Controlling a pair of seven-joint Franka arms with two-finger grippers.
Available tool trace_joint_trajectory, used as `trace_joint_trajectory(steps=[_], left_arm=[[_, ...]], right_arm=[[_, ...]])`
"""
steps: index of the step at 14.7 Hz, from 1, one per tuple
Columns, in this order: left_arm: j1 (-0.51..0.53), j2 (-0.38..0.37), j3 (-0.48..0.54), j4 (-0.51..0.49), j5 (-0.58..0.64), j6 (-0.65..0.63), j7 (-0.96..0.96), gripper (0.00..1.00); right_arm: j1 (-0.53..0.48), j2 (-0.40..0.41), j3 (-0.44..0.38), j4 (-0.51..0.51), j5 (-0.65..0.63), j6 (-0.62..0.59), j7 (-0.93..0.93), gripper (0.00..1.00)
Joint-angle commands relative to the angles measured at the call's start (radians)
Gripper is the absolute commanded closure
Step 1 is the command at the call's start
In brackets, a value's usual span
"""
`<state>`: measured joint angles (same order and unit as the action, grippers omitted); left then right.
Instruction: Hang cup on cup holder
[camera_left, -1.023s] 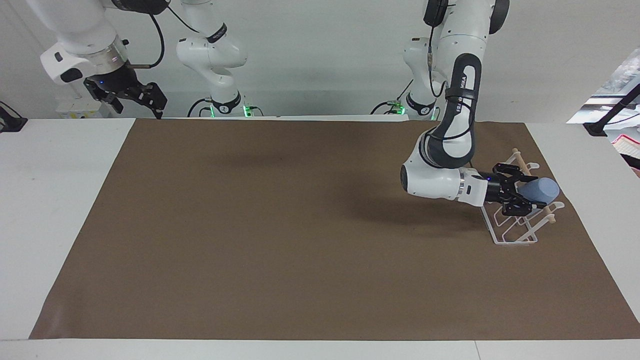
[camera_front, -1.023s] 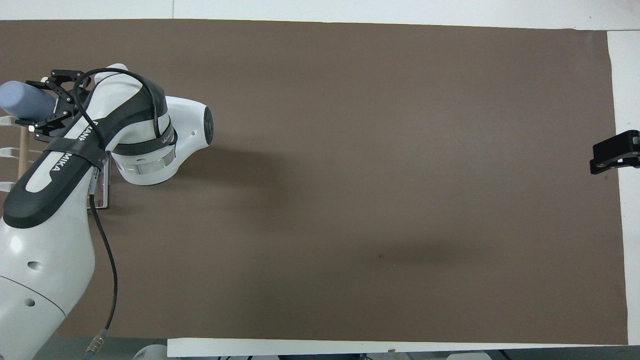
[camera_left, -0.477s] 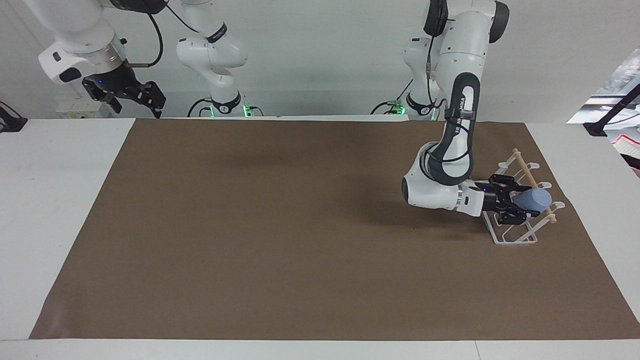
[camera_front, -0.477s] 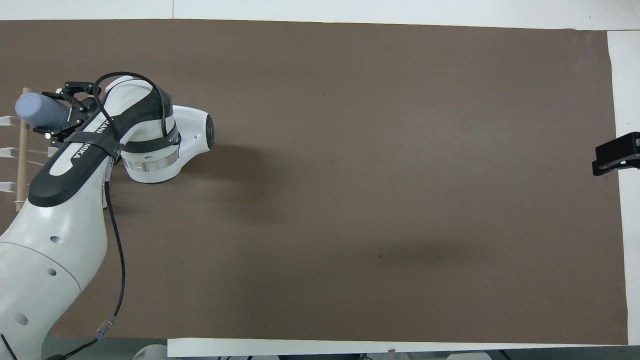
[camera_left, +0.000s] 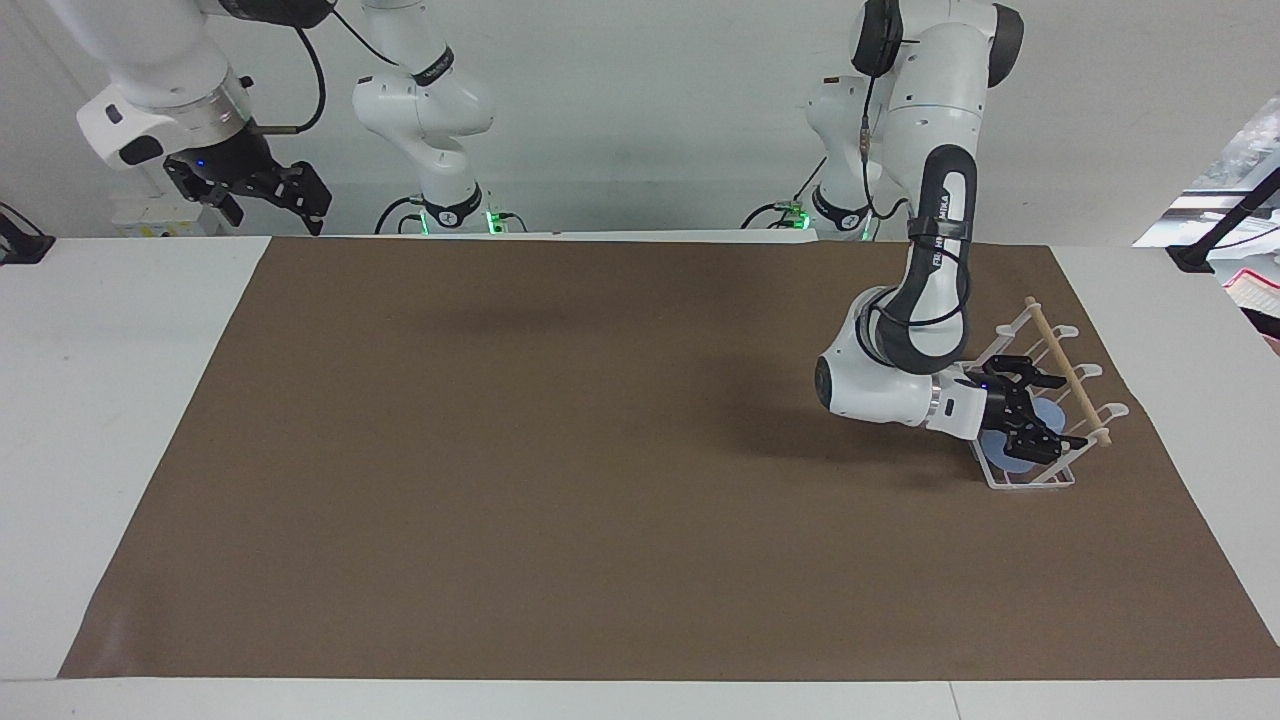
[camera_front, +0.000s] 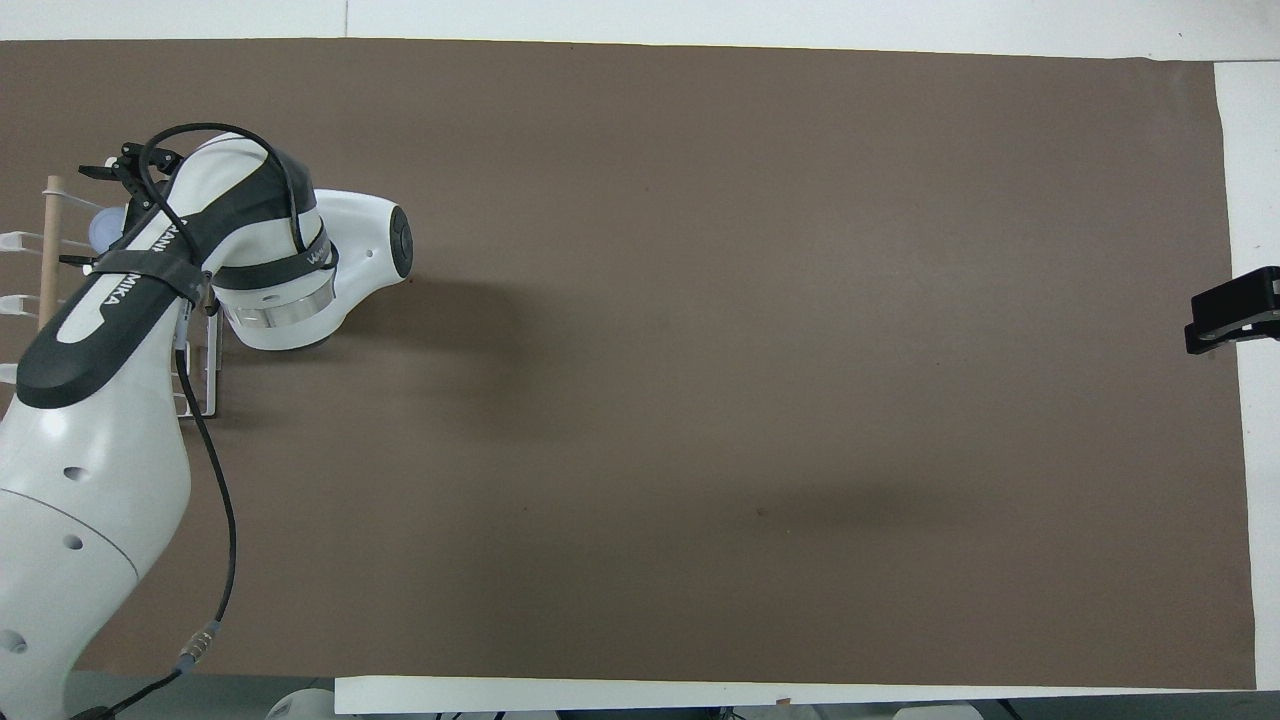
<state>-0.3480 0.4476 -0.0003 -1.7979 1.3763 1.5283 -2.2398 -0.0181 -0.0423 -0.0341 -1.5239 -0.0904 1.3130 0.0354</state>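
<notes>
The light-blue cup (camera_left: 1040, 412) lies tilted inside the white wire cup holder (camera_left: 1030, 483), under its wooden dowel (camera_left: 1068, 375), at the left arm's end of the brown mat. My left gripper (camera_left: 1052, 416) reaches into the rack from the side, with its fingers still on either side of the cup. In the overhead view the left arm covers most of the cup (camera_front: 100, 230) and the rack (camera_front: 205, 390); the gripper (camera_front: 105, 215) shows only in part. My right gripper (camera_left: 262, 195) waits, open and empty, raised at the right arm's end of the table; it also shows in the overhead view (camera_front: 1235, 310).
The brown mat (camera_left: 600, 450) covers most of the white table (camera_left: 100, 400). The left arm's wrist (camera_left: 870, 385) hangs low over the mat beside the rack. Clutter stands off the table at the left arm's end (camera_left: 1250, 280).
The left gripper has lowered and tilted the cup from above the dowel down into the rack. The right arm has not moved.
</notes>
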Motion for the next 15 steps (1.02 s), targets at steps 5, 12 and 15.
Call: trace_joint_trajectory(steps=[5,12,15], left_arm=[[0.059,-0.211,-0.003,0.042,-0.236,0.087,0.349,0.00],[0.172,-0.337,-0.001,0.026,-0.756,0.213,1.033,0.00],[0.216,-0.388,0.008,0.029,-1.026,0.217,1.354,0.00]], right_arm=[[-0.014,-0.002,0.010,0.007,0.001,-0.018,-0.026,0.01],[-0.014,-0.002,0.010,0.005,0.005,-0.018,-0.026,0.01],[-0.014,-0.002,0.010,0.005,0.005,-0.018,-0.025,0.01]])
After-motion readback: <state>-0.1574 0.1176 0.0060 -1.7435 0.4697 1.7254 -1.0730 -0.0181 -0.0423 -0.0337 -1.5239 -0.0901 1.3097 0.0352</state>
